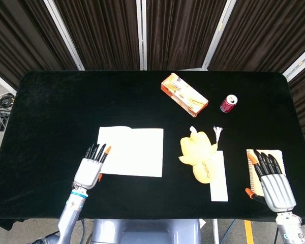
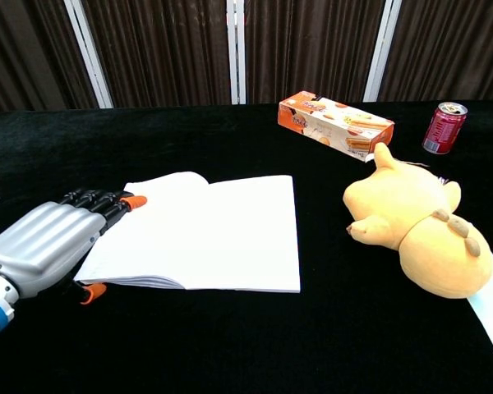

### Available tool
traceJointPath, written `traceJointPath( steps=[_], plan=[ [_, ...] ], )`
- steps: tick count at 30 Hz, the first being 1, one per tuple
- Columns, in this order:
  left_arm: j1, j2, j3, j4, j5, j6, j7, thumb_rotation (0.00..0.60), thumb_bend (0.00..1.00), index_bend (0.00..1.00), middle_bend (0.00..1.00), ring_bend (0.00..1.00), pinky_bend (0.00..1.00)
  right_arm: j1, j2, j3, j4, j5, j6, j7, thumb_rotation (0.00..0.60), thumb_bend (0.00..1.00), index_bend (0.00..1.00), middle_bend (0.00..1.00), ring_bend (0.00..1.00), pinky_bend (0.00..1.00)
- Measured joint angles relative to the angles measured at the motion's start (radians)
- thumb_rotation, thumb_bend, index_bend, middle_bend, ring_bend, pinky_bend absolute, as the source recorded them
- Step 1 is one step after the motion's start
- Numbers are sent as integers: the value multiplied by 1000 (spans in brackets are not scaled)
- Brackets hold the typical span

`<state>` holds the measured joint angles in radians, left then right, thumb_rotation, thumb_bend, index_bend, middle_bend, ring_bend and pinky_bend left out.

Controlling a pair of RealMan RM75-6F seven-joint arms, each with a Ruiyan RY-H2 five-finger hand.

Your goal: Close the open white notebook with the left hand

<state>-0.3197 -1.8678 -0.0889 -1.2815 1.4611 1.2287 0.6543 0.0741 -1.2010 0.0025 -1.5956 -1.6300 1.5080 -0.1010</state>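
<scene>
The white notebook lies open and flat on the black table, a little left of centre. My left hand is at its near left corner, fingers stretched out flat and holding nothing. Its fingertips reach over the left page's edge; contact cannot be judged. My right hand lies open at the near right, fingers extended over a spiral notepad. The chest view does not show the right hand.
A yellow plush chick sits right of the notebook, partly on a white strip. An orange snack box and a red can stand further back.
</scene>
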Motion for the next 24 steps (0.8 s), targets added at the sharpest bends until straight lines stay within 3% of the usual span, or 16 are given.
traceJointPath(
  steps=[8,10,13,16,24],
  plan=[
    [-10,-29,8,33,-14,0,9,600,273,0,0,0,0,-1,-2,-3,0,-4,0,-4,600,45,0,0,0,0],
    [-11,-31,8,37,-15,2,8,600,329,0,0,0,0,0,-2,-3,0,-4,-1,-5,600,45,0,0,0,0],
    [-13,-34,8,42,-15,11,1,600,494,0,0,0,0,0,-5,-5,1,-6,-3,-9,600,45,0,0,0,0],
    [-14,-33,13,38,-5,24,-9,600,568,0,0,0,0,0,-6,-7,2,-7,-4,-12,600,45,0,0,0,0],
    [-16,-21,36,8,61,88,-23,600,591,0,0,0,0,-1,-7,-8,0,-10,-1,-15,600,45,0,0,0,0]
  ],
)
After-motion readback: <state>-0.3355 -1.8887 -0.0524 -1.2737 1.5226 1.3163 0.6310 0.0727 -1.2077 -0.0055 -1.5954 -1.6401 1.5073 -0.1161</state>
